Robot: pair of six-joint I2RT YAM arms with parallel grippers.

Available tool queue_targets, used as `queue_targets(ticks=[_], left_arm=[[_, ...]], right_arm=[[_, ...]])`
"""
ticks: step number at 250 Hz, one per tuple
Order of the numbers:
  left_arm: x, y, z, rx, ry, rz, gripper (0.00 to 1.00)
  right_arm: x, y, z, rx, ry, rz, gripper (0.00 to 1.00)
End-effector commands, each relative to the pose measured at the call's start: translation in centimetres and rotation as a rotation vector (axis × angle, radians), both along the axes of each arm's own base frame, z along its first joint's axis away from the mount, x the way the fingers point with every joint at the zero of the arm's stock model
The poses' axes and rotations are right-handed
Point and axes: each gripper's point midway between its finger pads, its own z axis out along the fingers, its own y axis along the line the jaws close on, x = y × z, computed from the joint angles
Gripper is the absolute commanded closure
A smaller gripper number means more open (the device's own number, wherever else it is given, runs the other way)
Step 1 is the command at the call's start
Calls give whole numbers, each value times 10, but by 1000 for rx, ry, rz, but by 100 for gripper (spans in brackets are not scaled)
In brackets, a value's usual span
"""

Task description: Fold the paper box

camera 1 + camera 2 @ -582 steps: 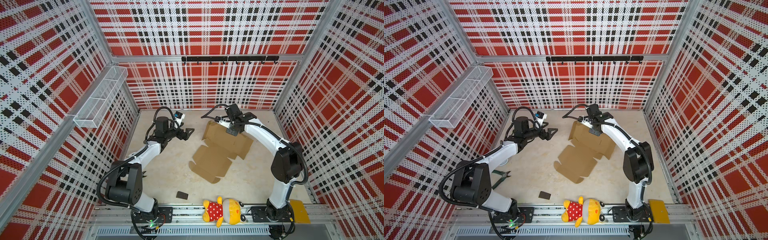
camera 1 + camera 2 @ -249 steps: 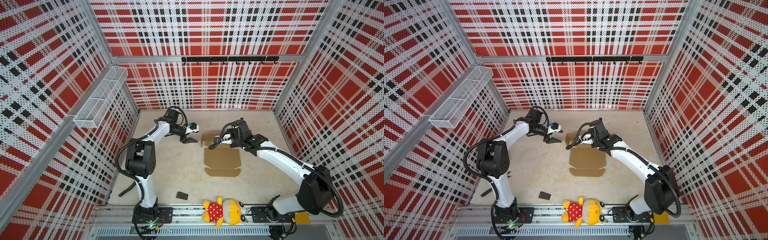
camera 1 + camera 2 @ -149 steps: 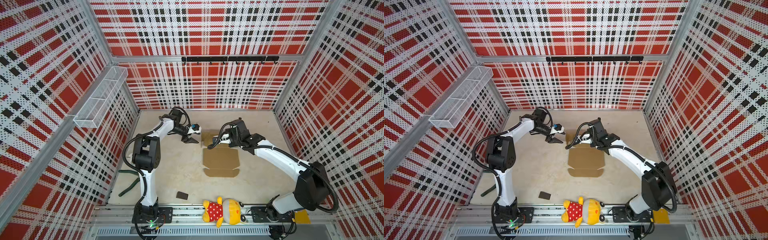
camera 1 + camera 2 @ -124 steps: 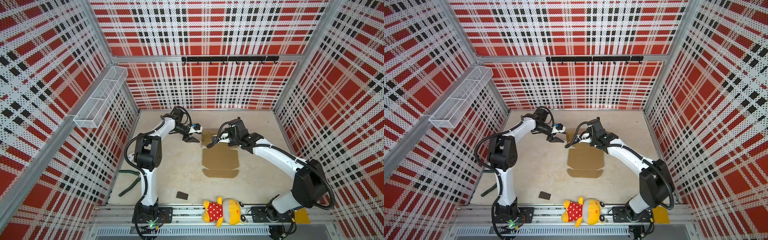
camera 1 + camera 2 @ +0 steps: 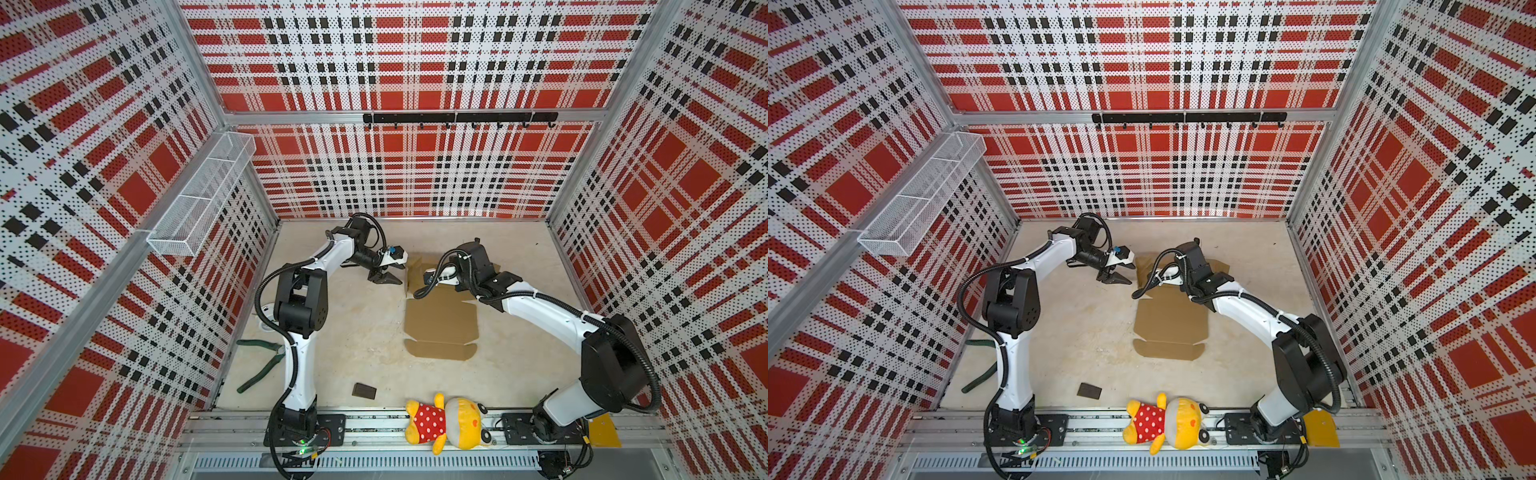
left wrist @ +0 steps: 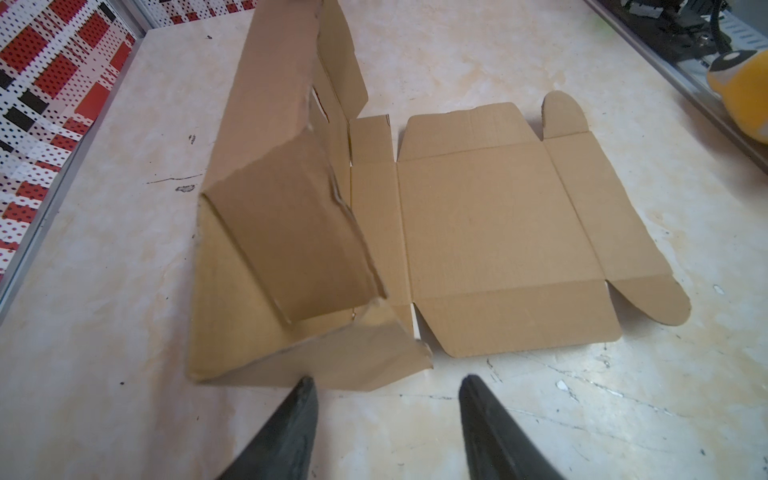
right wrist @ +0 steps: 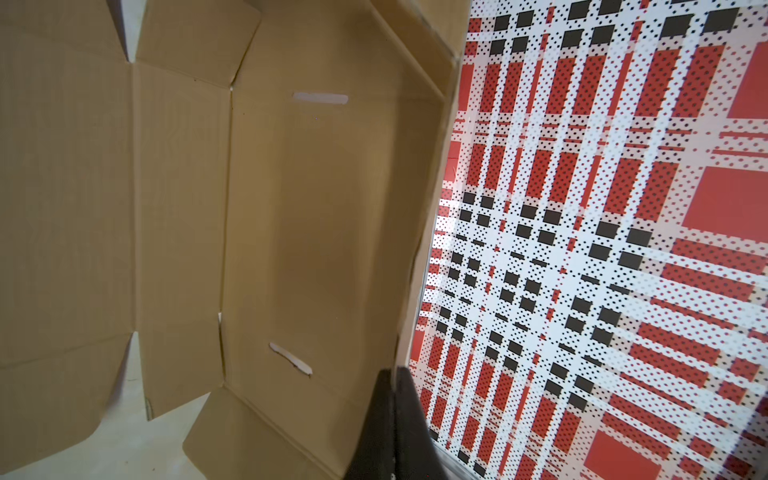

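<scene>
Here the box point(image 5: 441, 320) lies mid-bench, its far end close to the far edge. Bare bench point(image 5: 353, 332) stays open on its left toward the left edge, and a narrower bare strip runs toward the right edge. By the near edge lie a block point(image 5: 364, 390) and, on the rail, a toy point(image 5: 446, 424). Pliers point(image 5: 262, 361) lie by the left edge. All three are well apart from the box. The box is plain brown corrugated card. Its main panel and near flaps with rounded tabs lie flat, creased but unfolded, while the far panel, cut with two slots, stands tilted up. The right jaws are pressed together, pinching that raised panel's edge. The left jaws are spread, holding nothing, low over the bench just beside the box's far left corner flap.
</scene>
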Motion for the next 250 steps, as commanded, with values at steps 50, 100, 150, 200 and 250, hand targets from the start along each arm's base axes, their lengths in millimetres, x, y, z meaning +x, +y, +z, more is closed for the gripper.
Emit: queue_targets(ticks=[50, 100, 150, 200, 250], left_arm=[[13, -7, 4, -31, -6, 38, 41], [24, -16, 8, -52, -21, 66, 40], [17, -24, 8, -57, -9, 54, 42], [-3, -42, 14, -80, 11, 40, 47], [1, -44, 21, -117, 33, 128, 50]], right_arm=[[-9, -3, 0, -40, -58, 44, 100], [-9, -1, -6, -50, -51, 49, 100], [-10, 0, -5, -49, -52, 50, 100], [-14, 1, -1, -32, -70, 60, 100], [-14, 2, -5, -32, -57, 62, 100]])
